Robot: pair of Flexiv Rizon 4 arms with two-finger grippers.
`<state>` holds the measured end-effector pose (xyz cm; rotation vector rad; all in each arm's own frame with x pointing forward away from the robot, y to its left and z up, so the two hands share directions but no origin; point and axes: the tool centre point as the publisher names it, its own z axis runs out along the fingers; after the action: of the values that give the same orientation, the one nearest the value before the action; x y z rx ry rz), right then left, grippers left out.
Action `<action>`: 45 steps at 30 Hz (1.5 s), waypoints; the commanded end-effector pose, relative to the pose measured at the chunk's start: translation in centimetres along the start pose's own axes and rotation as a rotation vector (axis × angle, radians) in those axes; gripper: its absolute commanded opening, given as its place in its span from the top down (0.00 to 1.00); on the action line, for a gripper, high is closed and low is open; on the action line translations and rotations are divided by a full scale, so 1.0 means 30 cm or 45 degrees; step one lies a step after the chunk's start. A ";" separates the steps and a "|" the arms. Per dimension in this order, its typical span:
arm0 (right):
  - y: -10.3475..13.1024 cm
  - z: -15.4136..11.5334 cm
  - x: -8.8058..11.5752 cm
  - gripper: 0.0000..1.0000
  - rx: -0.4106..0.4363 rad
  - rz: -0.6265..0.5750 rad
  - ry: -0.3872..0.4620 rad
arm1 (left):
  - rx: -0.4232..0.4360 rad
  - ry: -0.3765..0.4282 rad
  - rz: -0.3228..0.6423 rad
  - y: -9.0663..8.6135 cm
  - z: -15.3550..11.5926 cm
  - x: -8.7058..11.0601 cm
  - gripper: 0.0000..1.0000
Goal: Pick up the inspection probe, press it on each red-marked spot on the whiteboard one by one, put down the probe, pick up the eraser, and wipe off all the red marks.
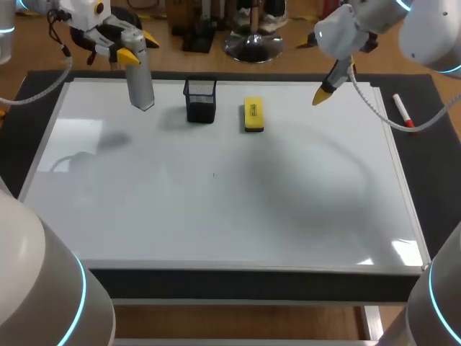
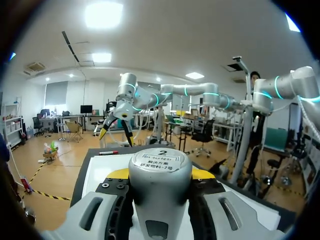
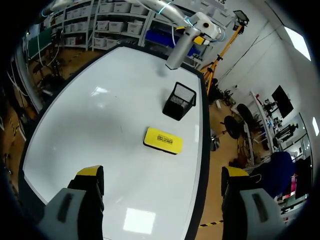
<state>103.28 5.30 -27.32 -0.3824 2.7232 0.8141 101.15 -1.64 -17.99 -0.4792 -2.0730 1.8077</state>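
Observation:
The grey cylindrical probe [image 1: 140, 83] hangs upright above the whiteboard's [image 1: 216, 216] far left corner, with my left gripper [image 1: 137, 50] shut on its top. In the left wrist view the probe [image 2: 160, 180] fills the space between the yellow-tipped fingers [image 2: 119, 173]. The yellow eraser [image 1: 253, 114] lies flat on the board near its far edge, beside a black mesh holder [image 1: 200, 99]. My right gripper [image 1: 315, 72] hovers open above the far right of the board; in its own view the eraser [image 3: 163, 140] lies ahead of its gripper [image 3: 162, 172]. I see no red marks on the board.
A red-capped marker [image 1: 403, 112] lies on the dark mat to the right of the board. The mesh holder [image 3: 179, 101] stands between the eraser and the probe [image 3: 177, 47]. A tiny dark dot [image 1: 213, 174] shows near the board's middle.

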 end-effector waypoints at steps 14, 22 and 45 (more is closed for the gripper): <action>-0.001 -0.002 -0.001 0.00 0.004 -0.002 0.005 | -0.053 -0.295 0.030 -0.141 0.121 -0.121 1.00; -0.001 -0.002 -0.001 0.00 0.004 -0.002 0.005 | -0.050 -0.408 0.014 -0.171 0.149 -0.200 1.00; -0.001 -0.002 -0.001 0.00 0.004 -0.002 0.005 | 0.060 -0.596 0.030 -0.174 0.255 -0.307 1.00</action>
<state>103.27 5.29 -27.31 -0.3826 2.7241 0.8140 106.11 -12.76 -13.94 -0.2579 -2.2098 2.0210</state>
